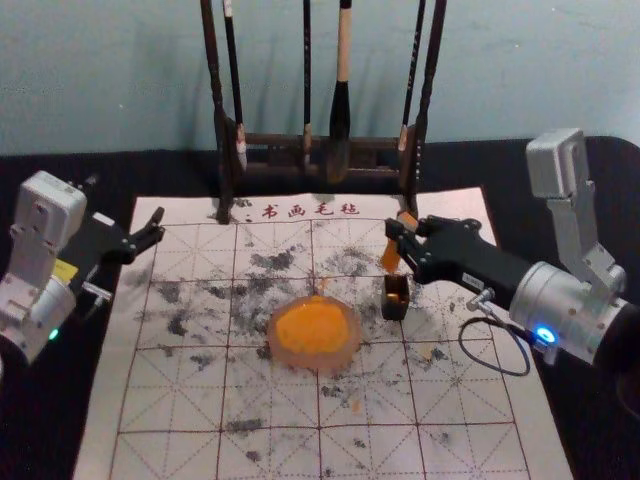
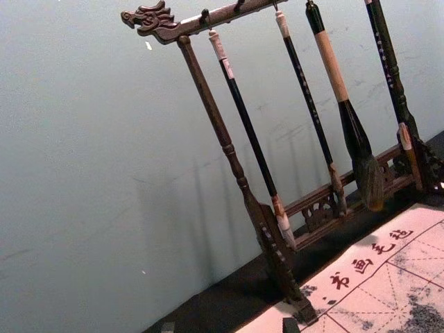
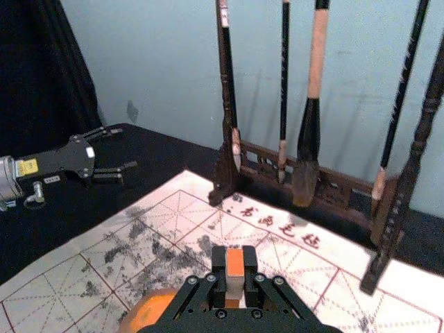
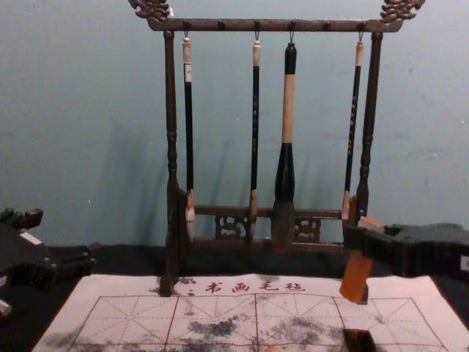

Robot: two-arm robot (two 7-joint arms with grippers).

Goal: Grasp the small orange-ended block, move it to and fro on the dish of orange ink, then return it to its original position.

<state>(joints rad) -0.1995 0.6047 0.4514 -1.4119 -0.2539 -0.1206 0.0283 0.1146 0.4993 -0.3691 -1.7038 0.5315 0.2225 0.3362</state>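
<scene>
- Right gripper: reaches in from the robot's right, over the far right part of the mat. Closed down on the small orange-ended block, gripping it between the fingertips.
- Block: task's thing, in the right gripper. In the chest view its long orange lower part hangs below the fingers, leaning a little, with a paler orange end poking out above. Right wrist view shows an orange end face and a white stretch beneath it, pinched in the middle.
- Block's position: beyond the dish and to its right, well apart from the ink; near the small dark piece. Cannot tell exactly how high above the mat.
- Small dark piece: on the mat, right of the dish and near it, not touching. Brownish-gold patch on top.
- Dish: round, pale rim, about mid-mat, orange ink spread inside.
- Mat: white, red grid with dashed guide lines, dark smudges across it, red characters along the far edge. Lies on the black-covered desk.
- Brush rack: dark carved wood, upright at the mat's far edge. Four brushes hang from it; the thickest has a pale wooden section.
- Left gripper: parked on the robot's left, near the mat's far left corner. Fingers wide, nothing between them.
- Wall: pale blue-green, behind the rack.
</scene>
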